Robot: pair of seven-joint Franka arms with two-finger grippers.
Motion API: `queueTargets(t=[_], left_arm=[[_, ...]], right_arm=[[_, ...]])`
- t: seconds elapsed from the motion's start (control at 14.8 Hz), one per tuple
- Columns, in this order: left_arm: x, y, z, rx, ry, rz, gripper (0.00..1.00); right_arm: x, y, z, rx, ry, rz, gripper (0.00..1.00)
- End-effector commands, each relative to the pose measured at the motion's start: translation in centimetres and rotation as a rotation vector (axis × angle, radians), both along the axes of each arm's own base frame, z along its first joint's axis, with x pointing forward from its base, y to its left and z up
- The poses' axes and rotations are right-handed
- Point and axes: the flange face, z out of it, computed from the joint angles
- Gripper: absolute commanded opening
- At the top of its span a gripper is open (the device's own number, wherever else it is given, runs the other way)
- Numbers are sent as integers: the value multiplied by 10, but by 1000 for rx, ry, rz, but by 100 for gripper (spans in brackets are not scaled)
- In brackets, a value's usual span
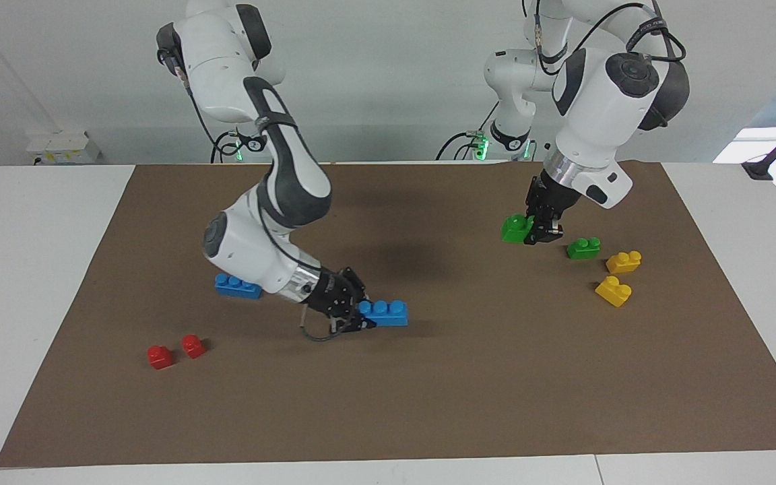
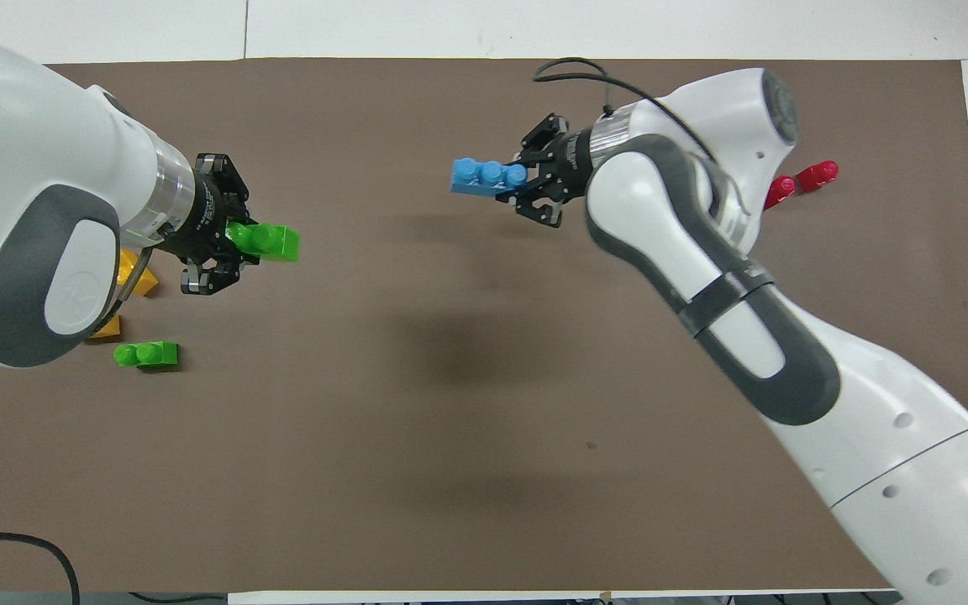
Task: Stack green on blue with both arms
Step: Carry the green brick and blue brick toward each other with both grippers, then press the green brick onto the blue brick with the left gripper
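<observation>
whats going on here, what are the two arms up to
Each arm has picked up one brick. The left gripper is shut on a green brick over its end of the mat, near a second green brick and two yellow bricks. The right gripper is shut on a blue brick. Another blue brick and two red bricks lie on the mat. Nothing is stacked yet.

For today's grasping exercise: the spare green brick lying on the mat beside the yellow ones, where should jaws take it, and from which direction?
Come straight down on the free green brick. It sits upright, studs up, so close the jaws on its two long flat side walls below the studs. The yellow bricks lie near one end, so the long sides leave more room.
</observation>
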Motion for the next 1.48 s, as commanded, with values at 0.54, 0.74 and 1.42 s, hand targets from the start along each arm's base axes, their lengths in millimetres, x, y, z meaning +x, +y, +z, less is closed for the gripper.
queueTargets(t=[0.54, 0.74, 1.42], left_arm=[[-11, -59, -33, 94, -32, 139, 0], [-8, -71, -42, 90, -70, 192, 0], [-2, -147, -136, 149, -47, 254, 0]], right_arm=[[-53, 53, -63, -74, 19, 85, 0], [-61, 47, -81, -97, 53, 89, 0], [-67, 54, -85, -139, 106, -1, 0]])
